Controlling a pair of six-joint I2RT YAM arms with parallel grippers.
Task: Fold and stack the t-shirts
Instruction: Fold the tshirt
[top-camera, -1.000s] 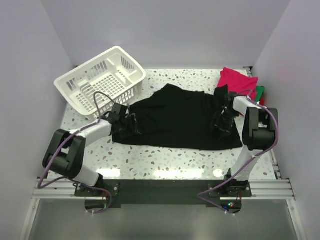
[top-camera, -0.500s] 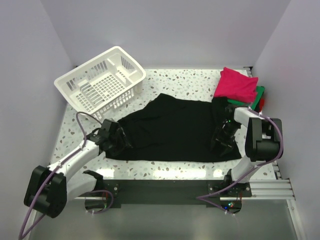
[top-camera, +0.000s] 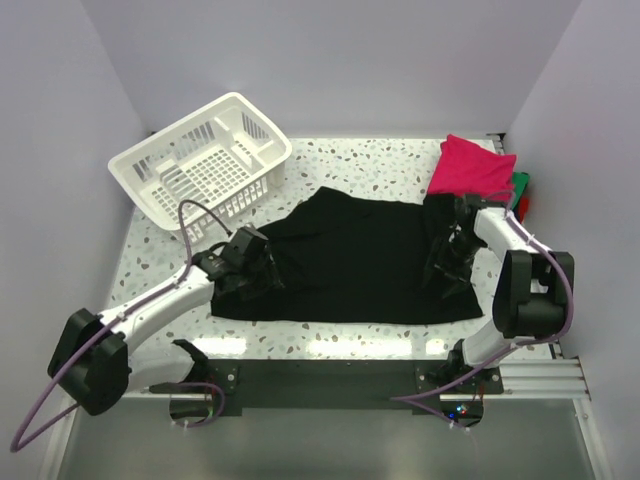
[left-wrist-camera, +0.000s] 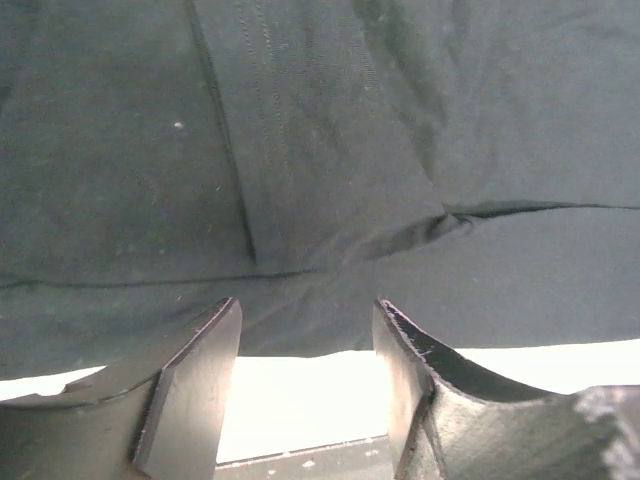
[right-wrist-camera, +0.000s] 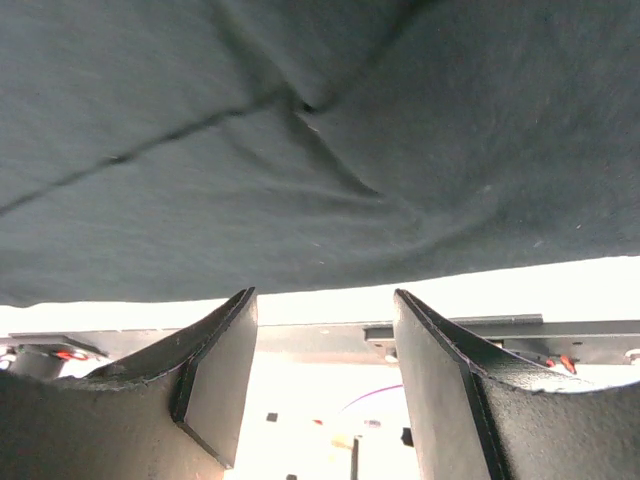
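The large black t-shirt (top-camera: 350, 255) lies spread flat across the middle of the speckled table (top-camera: 350, 160), its hem running along the near edge. A folded magenta-pink t-shirt (top-camera: 472, 168) sits in the far right corner, on top of a green t-shirt (top-camera: 520, 186) of which only a sliver shows. The white slatted basket (top-camera: 240, 195) stands tilted in the far left corner.

The left gripper (top-camera: 262, 272) is down at the black shirt's near left corner, and the right gripper (top-camera: 446, 268) is at its near right end. On each, the jaws stand apart and hold nothing.

The shirt is likely to be light, limp and easily dragged (thin jersey that creases at a touch). It has no stiffness to carry a fold on its own. The best hold is probably a pinch on the doubled hem or a corner seam at both ends at once, so that it lifts evenly.

From the top camera both pincers are black on black, so their opening is hard to read. The wrist cameras settle it. The left fingers (left-wrist-camera: 190, 390) show bright table between them, with the hem just past their tips. The right fingers (right-wrist-camera: 215, 380) are likewise parted under the cloth's edge. Only the top camera shows the stack and the basket.
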